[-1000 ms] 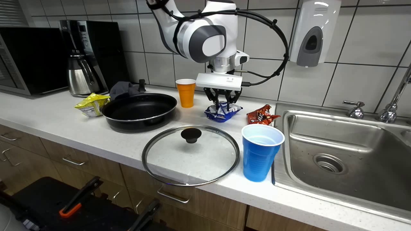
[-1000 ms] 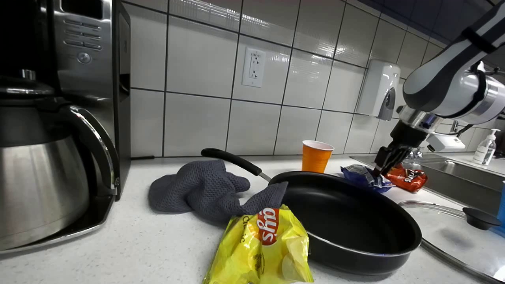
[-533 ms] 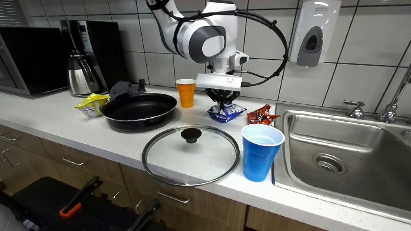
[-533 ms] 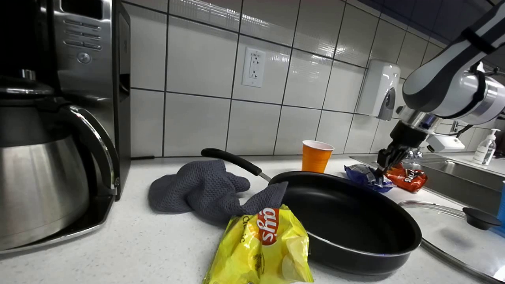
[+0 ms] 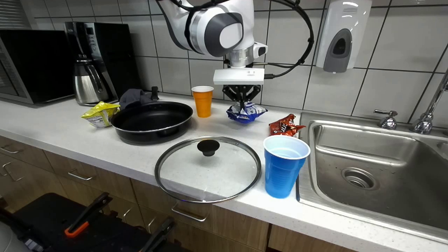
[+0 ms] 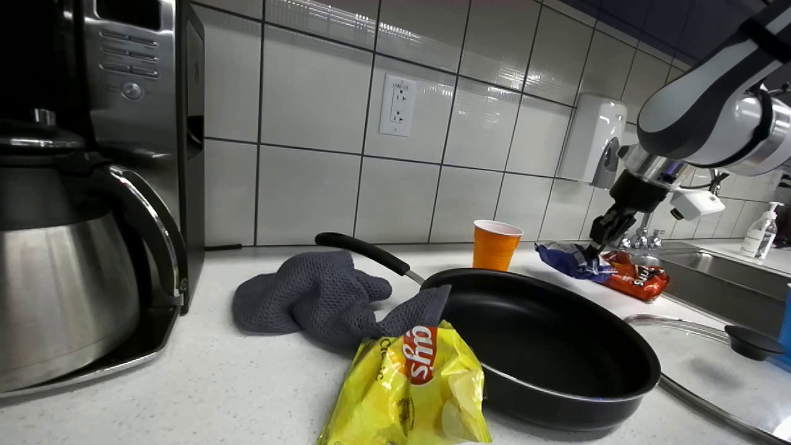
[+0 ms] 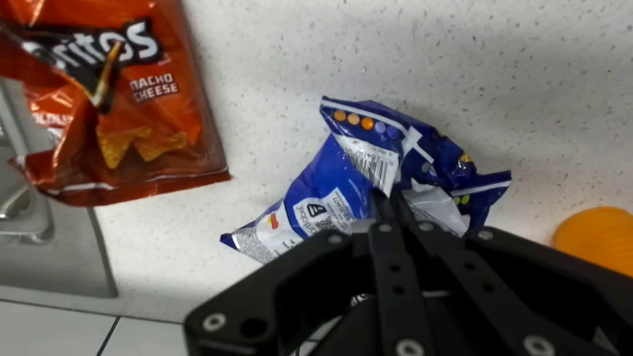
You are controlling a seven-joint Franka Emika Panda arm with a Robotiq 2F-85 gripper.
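Blue bag point(image 7: 336, 180) in end effector point(image 7: 390, 198), Doritos bag point(image 7: 136, 116)

The arm point(image 5: 217, 33) held its gripper point(image 5: 242, 105) pointing downward.
In the wrist view, the black fingers point(image 7: 385, 213) stood close together at the tips; in both exterior views, the wrist point(image 5: 241, 57) hung beneath the arm.
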